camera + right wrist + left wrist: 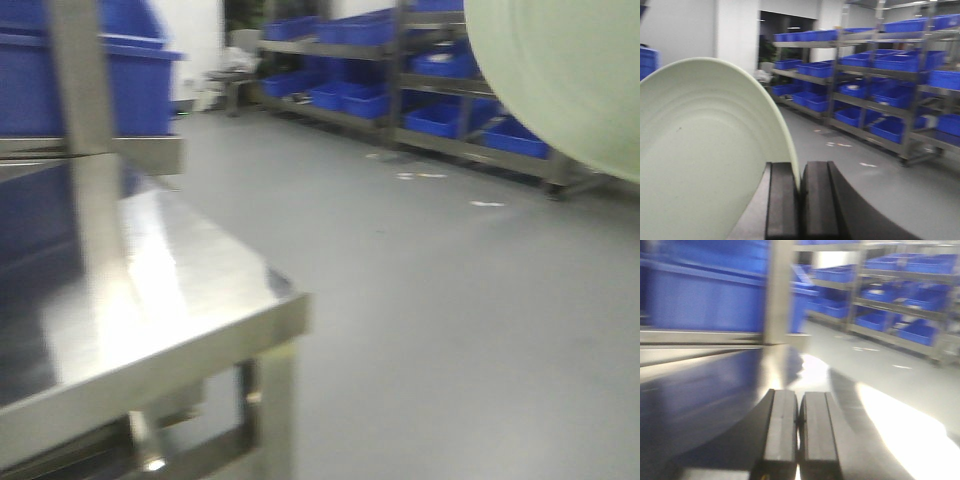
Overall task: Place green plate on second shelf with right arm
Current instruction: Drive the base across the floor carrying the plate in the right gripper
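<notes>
The green plate [705, 150] is held on edge in the air, its pale round face filling the left of the right wrist view. My right gripper [799, 187] is shut on its rim. In the front view part of the green plate [560, 70] shows at the top right, well to the right of the steel shelf unit [150, 280]. My left gripper [799, 412] is shut on nothing and hangs low over the shiny steel shelf [715, 385]. That view is blurred.
A steel upright [85, 140] stands on the shelf, with a blue bin [130, 80] on the level above. Racks of blue bins [420, 80] line the far wall across grey floor [430, 300]. The shelf's front corner [295, 310] juts out.
</notes>
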Robot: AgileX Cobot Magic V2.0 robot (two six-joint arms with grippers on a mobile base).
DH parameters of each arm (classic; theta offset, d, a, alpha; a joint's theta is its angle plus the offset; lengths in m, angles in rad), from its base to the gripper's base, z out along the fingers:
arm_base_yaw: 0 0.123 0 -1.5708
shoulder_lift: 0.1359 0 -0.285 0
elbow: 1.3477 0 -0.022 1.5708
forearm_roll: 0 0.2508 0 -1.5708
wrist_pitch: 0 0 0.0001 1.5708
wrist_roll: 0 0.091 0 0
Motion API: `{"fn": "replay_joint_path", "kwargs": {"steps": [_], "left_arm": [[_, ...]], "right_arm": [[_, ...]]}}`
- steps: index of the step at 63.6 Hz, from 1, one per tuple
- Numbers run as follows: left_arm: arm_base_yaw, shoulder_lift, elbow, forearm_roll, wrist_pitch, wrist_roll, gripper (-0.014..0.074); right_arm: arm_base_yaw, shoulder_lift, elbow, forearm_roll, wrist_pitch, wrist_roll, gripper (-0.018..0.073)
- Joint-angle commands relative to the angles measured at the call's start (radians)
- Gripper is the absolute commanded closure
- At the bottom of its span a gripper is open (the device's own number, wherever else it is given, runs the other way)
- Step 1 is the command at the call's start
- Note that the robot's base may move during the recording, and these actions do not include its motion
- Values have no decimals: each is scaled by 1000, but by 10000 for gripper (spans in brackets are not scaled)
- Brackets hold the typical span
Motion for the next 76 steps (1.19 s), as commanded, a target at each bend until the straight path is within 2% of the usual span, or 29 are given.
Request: {"fn": "replay_joint_path", "kwargs": {"steps": [1, 76], "left_arm": [[0, -17, 41, -3, -80, -4, 465], [0, -17, 41, -3, -80, -4, 465]], "right_arm": [[-4, 6, -32, 8, -121, 6, 529], [-4, 6, -32, 8, -121, 6, 529]]}}
